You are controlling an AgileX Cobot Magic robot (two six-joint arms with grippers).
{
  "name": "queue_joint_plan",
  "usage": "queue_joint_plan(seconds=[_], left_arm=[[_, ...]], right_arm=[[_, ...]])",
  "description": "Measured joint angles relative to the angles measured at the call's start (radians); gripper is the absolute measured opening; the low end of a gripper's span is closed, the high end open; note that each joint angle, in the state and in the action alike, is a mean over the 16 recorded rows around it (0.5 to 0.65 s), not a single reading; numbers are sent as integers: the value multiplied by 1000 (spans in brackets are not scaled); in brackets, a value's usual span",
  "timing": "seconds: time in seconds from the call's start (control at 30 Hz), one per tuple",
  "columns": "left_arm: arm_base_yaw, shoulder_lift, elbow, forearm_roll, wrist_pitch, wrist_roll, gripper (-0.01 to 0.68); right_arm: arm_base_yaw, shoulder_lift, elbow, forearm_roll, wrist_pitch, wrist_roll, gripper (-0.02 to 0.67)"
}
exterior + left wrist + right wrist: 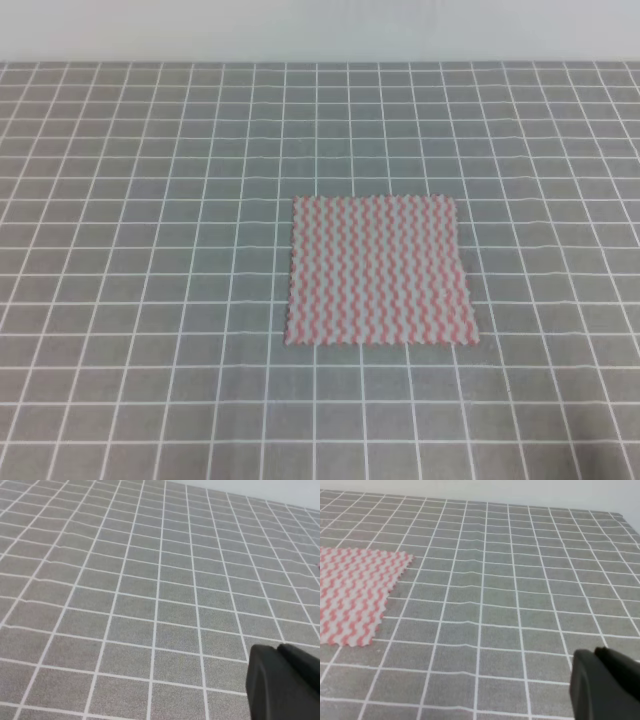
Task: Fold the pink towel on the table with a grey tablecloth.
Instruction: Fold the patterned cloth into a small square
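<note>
Left gripper (285, 685): from my left wrist feed I get only a matte black, blocky piece in the near right corner, above bare cloth. I cannot tell whether its fingers are apart or together.

Table with a grey tablecloth (150, 250): a flat, woven-looking grey cloth ruled with thin white lines into small squares. It fills all three feeds. In the right wrist view I see slight ripples where the lines bend.

Pink towel (378, 270): a thin, roughly square cloth with pink-red and white wavy zigzag stripes. It lies flat and unfolded, a little right of centre in the high view, with finely scalloped edges. It is in the left part of my right wrist feed. A tiny pink speck at the right edge of the left wrist feed may be its corner; too small to be sure.

Right gripper (607, 685): again a dark, smooth block in the near right corner, well apart from the towel. Its jaw state is not visible to me.
</note>
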Motion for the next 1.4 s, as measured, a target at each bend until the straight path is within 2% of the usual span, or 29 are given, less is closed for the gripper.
queue_joint_plan(seconds=[0.57, 0.8, 0.93, 1.23, 1.4], left_arm=[[0, 4, -1, -52, 5, 0, -1], [0, 0, 0, -56, 5, 0, -1], [0, 0, -1, -54, 8, 0, -1], [0, 0, -6, -46, 14, 1, -2], [0, 0, -8, -43, 18, 1, -2]], right_arm=[[1, -3, -15, 5, 9, 0, -18], [1, -3, -18, 89, 10, 0, -18], [1, -3, -20, 236, 12, 0, -18], [1, -3, -18, 861, -26, 0, -18], [1, -3, -17, 1109, -86, 0, -18]])
